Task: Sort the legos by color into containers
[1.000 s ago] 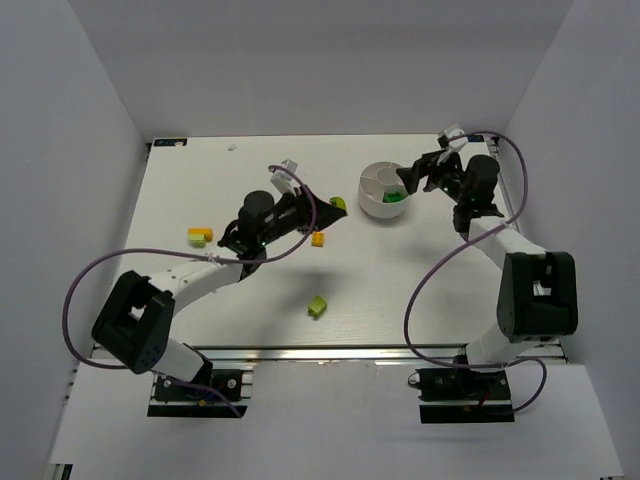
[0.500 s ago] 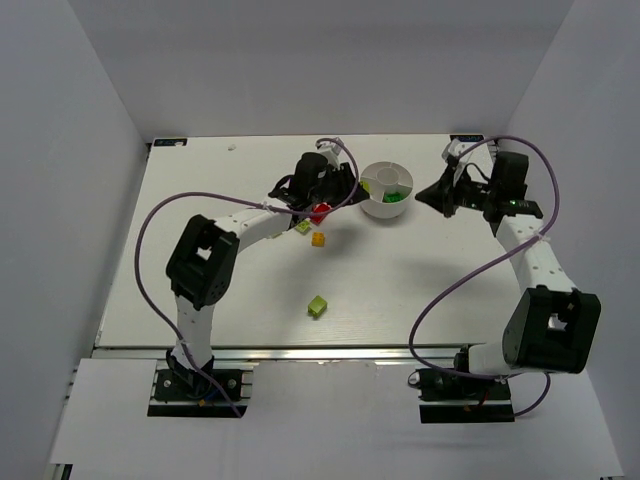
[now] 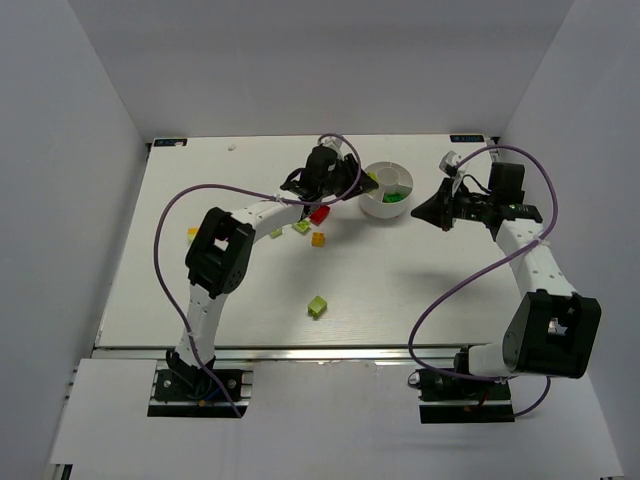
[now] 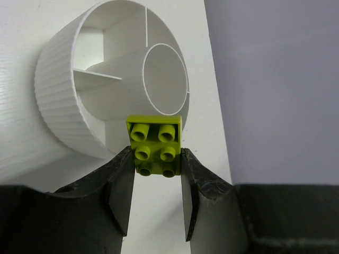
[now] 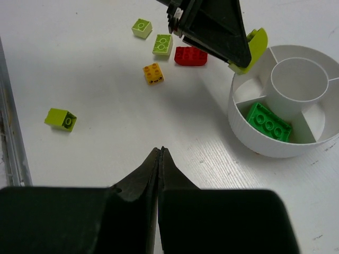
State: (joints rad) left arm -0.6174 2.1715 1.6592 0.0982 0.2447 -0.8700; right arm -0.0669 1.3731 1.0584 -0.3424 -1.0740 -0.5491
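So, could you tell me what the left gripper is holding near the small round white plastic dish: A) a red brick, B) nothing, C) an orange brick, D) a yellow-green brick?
D: the left wrist view shows the left gripper pinching a small yellow-green studded plastic brick, with the round white plastic dish just ahead.

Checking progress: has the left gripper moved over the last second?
Yes. The left gripper, holding a yellow-green brick, moved right and farther back, to the rim of the white dish.

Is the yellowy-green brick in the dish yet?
Not in: the left gripper pinches the yellow-green brick beside the rim of the white dish.
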